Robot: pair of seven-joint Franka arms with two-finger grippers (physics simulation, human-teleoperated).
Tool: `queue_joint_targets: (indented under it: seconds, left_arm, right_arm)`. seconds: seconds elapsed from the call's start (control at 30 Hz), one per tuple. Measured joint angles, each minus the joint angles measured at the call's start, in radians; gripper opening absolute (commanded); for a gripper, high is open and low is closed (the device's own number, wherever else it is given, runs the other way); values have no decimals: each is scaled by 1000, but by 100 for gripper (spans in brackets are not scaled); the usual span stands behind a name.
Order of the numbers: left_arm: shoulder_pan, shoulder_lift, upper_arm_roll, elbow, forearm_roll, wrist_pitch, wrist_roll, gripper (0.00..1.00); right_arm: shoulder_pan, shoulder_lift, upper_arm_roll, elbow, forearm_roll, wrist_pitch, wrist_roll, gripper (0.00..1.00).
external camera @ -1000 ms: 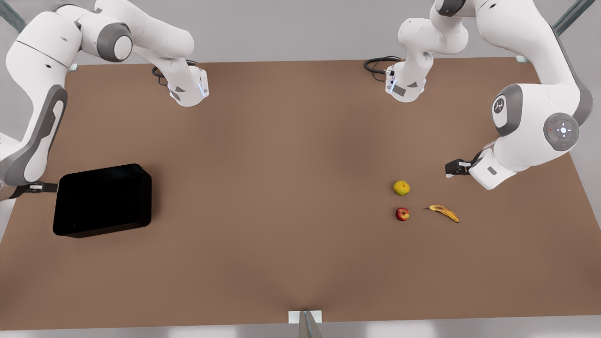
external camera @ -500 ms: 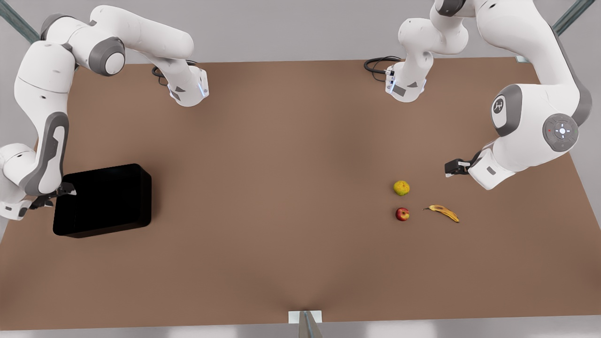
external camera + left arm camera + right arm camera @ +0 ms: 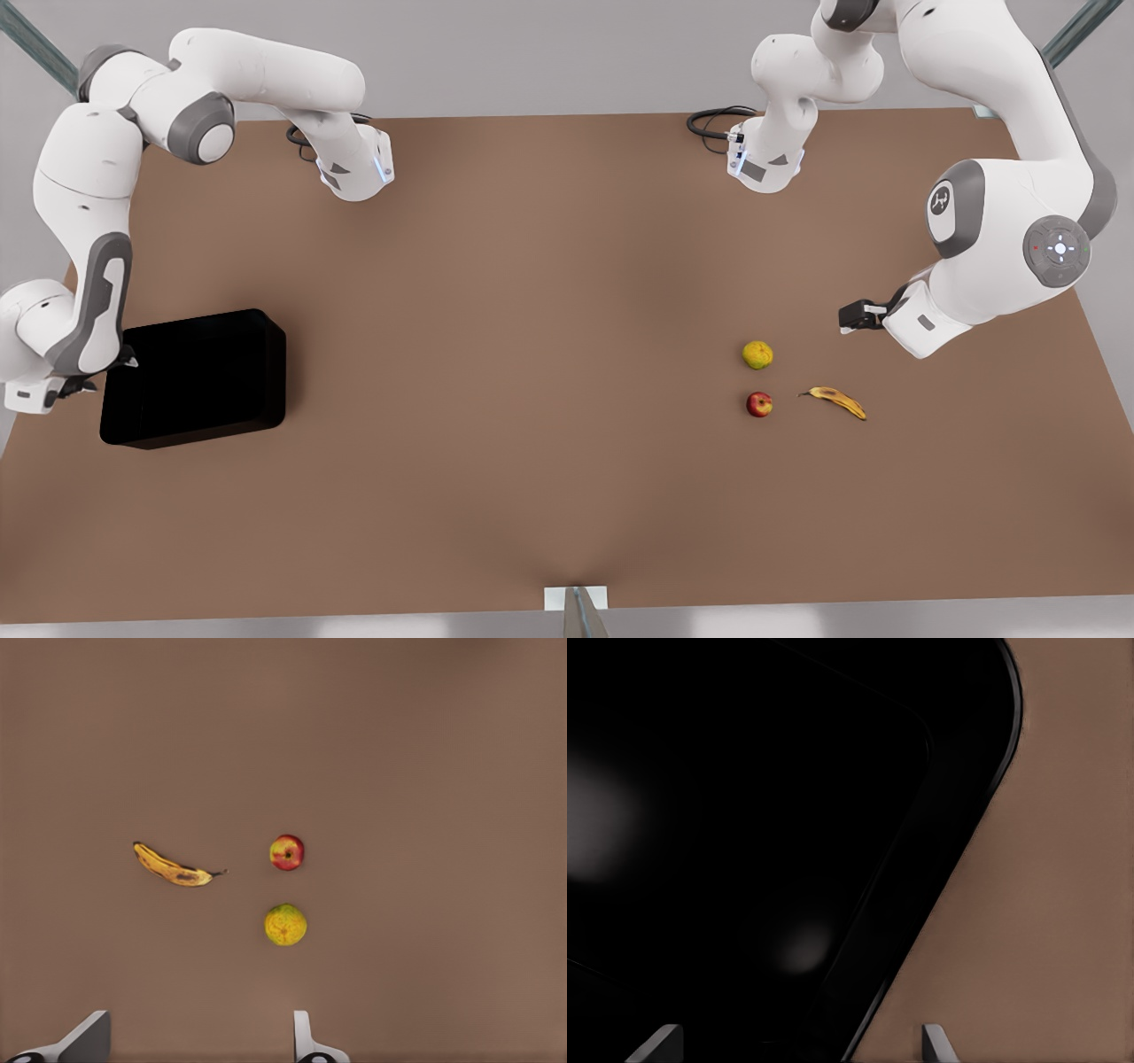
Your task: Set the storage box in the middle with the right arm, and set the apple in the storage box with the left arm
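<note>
The glossy black storage box (image 3: pixel 195 377) sits at the front view's left side of the brown table. My right gripper (image 3: pixel 104 370) is low at the box's outer left wall, open. In the right wrist view the box (image 3: pixel 744 815) looms close, and its rim runs between my right gripper's (image 3: pixel 796 1047) fingertips. The red apple (image 3: pixel 759 404) lies at the front view's right. My left gripper (image 3: pixel 852 317) waits above and to the right of it, open. In the left wrist view the apple (image 3: pixel 286 852) lies well ahead of the left gripper (image 3: pixel 197 1045).
A yellow-green fruit (image 3: pixel 757 354) lies just behind the apple, and a spotted banana (image 3: pixel 834 401) lies to the apple's right. Both arm bases and a black cable (image 3: pixel 713 120) stand at the table's back edge. A metal post (image 3: pixel 576 607) sticks up at the front edge.
My right arm swung its wrist forward and down along the box's left wall, so the gripper now sits at the rim. The left arm and the fruits stayed put.
</note>
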Motion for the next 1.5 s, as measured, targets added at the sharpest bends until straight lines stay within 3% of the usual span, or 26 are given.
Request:
queue_joint_targets:
  seconds: [0.23, 0.27, 0.3, 0.33, 0.4, 0.5, 0.53, 0.83, 1.13, 1.5]
  left_arm:
    - [0, 0, 0, 0, 0, -2, 0, 100]
    - [0, 0, 0, 0, 0, -3, 0, 100]
    - [0, 0, 0, 0, 0, -3, 0, 100]
    - [0, 0, 0, 0, 0, -3, 0, 100]
    - [0, 0, 0, 0, 0, -3, 0, 100]
    - [0, 0, 0, 0, 0, -3, 0, 100]
    - [0, 0, 0, 0, 0, -3, 0, 100]
    - [0, -1, 0, 12, -3, -11, -1, 100]
    - [0, 1, 0, 15, -4, -17, -2, 100]
    - [0, 5, 0, 10, -4, -22, -3, 100]
  right_arm:
    - [-22, 50, 1, 8, 29, 10, -16, 97]
    - [-23, 51, 1, 9, 30, 8, -18, 80]
    - [-23, 51, 1, 9, 31, 7, -20, 54]
    - [-22, 52, 1, 10, 32, 5, -22, 45]
    - [-16, 51, 1, 13, 29, 4, -25, 32]
    - [-12, 52, 1, 13, 27, 1, -29, 28]
    - [-12, 52, 1, 13, 26, 2, -31, 22]
    - [45, 38, 7, 138, 23, -73, -39, 21]
    - [265, 33, 24, 362, 104, -341, -8, 21]
    - [496, 43, 273, 405, 169, -392, 250, 21]
